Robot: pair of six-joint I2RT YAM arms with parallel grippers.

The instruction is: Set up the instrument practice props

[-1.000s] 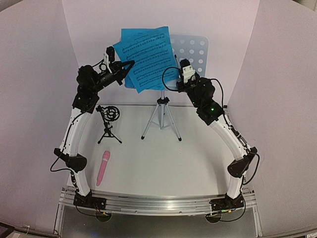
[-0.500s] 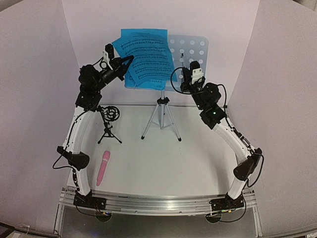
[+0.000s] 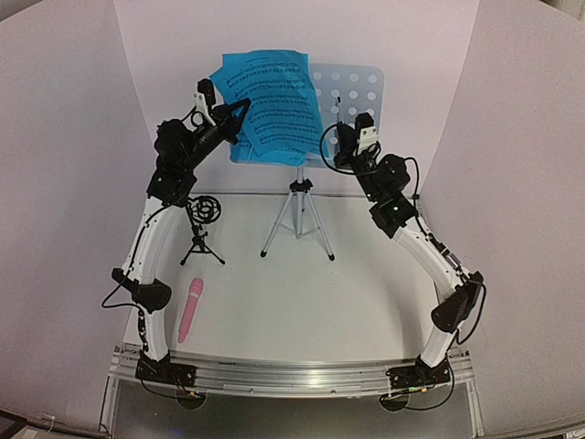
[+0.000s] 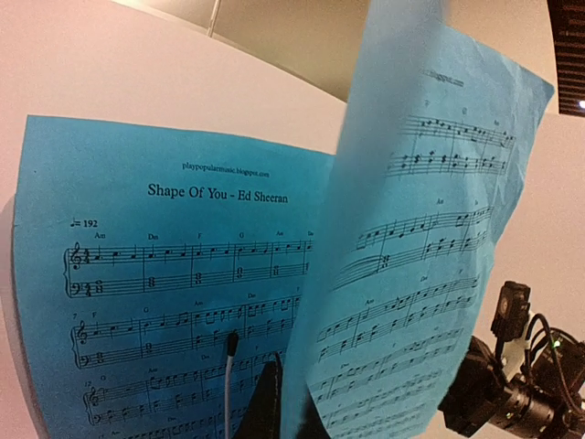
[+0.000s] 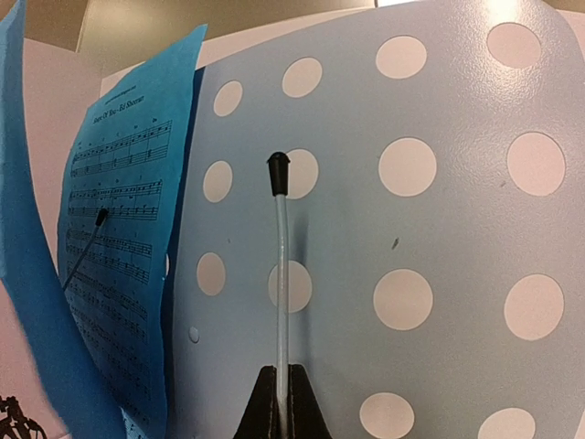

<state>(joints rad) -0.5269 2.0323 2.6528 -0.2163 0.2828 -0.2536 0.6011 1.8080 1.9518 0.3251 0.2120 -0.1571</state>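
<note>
Overlapping music stand (image 3: 355, 90): blue sheets (image 3: 272, 105); microphone (image 3: 190, 311) near mic stand (image 3: 203, 227).

Two pages (image 3: 279, 110), one music stand (image 3: 358, 87), one microphone (image 3: 190, 311), one tripod (image 3: 203, 230)

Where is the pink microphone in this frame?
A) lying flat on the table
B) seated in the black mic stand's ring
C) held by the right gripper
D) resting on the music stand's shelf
A: the pink microphone lies flat on the table, nearer the arm bases than the black mic stand, whose ring is empty.
</note>
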